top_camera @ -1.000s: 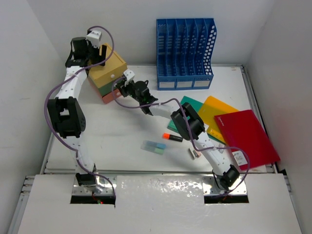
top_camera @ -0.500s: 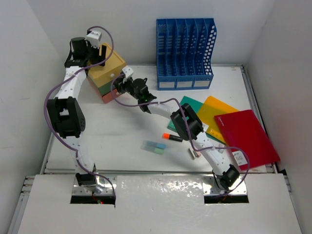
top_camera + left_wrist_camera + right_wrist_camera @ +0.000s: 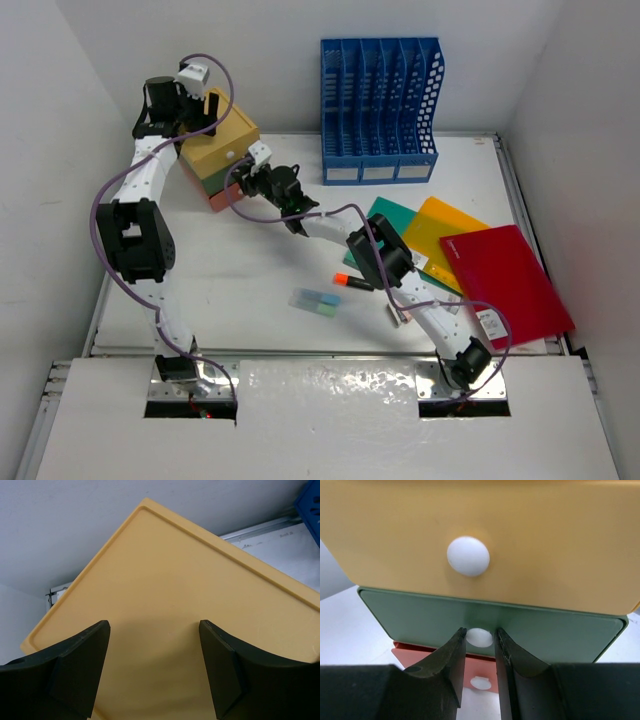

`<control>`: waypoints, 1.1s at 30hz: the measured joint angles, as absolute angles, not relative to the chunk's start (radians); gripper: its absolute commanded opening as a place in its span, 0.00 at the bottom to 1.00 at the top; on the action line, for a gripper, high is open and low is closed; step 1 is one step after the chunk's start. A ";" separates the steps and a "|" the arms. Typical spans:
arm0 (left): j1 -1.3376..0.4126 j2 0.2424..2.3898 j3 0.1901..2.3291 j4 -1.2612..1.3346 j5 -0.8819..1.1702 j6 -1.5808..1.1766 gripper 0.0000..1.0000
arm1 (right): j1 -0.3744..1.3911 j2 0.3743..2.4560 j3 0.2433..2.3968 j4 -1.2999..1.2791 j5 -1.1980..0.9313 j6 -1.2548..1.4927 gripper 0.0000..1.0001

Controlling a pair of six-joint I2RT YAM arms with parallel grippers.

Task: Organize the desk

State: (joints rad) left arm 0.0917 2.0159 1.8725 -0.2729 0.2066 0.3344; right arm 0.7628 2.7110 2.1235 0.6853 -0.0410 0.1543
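The desk [image 3: 260, 270] is filling the walled floor of the top view, with both arms reaching to its far left corner. On it are standing one drawer box [image 3: 225, 145] and one blue rack [image 3: 380, 100]. Three folders are lying at the right: green [image 3: 390, 212], yellow [image 3: 445, 225] and red [image 3: 505, 280]. One marker [image 3: 353, 282], one pale block [image 3: 315, 301] and one small item [image 3: 400, 317], too small to name, are lying near the middle.

The right wrist view is showing what the top view is hiding. The box has three drawer fronts, yellow [image 3: 520, 555], green [image 3: 555, 635] and orange [image 3: 407, 652], each with one white knob. The right gripper [image 3: 480, 632] is standing narrowly parted, with one finger close against each side of the green drawer's knob [image 3: 480, 639]. Whether it is squeezing the knob, I cannot tell.

The left wrist view is showing the left gripper [image 3: 153, 630]. It is hanging over the box's yellow top, fingers spread wide and gripping nothing. The top view alone is showing the folders, the whole rack and the loose items.
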 measured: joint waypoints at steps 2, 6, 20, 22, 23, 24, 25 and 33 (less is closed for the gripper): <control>0.092 2.016 1.872 -0.273 0.208 0.334 0.71 | 0.763 2.715 2.124 0.683 -0.037 0.150 0.27; 0.092 2.016 1.872 -0.273 0.215 0.335 0.71 | 0.764 2.719 2.130 0.675 -0.028 0.134 0.27; 0.092 2.016 1.872 -0.274 0.230 0.336 0.71 | 0.768 2.732 2.144 0.675 -0.022 0.113 0.00; 0.092 2.016 1.872 -0.274 0.231 0.336 0.71 | 0.768 2.732 2.136 0.687 -0.022 0.112 0.00; 0.092 2.016 1.872 -0.274 0.231 0.336 0.71 | 0.768 2.731 2.128 0.699 -0.022 0.112 0.00; 0.092 2.016 1.872 -0.275 0.231 0.336 0.71 | 0.768 2.729 2.117 0.713 -0.022 0.111 0.00; 0.092 2.016 1.872 -0.275 0.231 0.336 0.71 | 0.768 2.724 2.103 0.725 -0.022 0.109 0.00; 0.092 2.016 1.872 -0.276 0.226 0.336 0.71 | 0.777 2.535 1.761 0.846 -0.027 0.091 0.00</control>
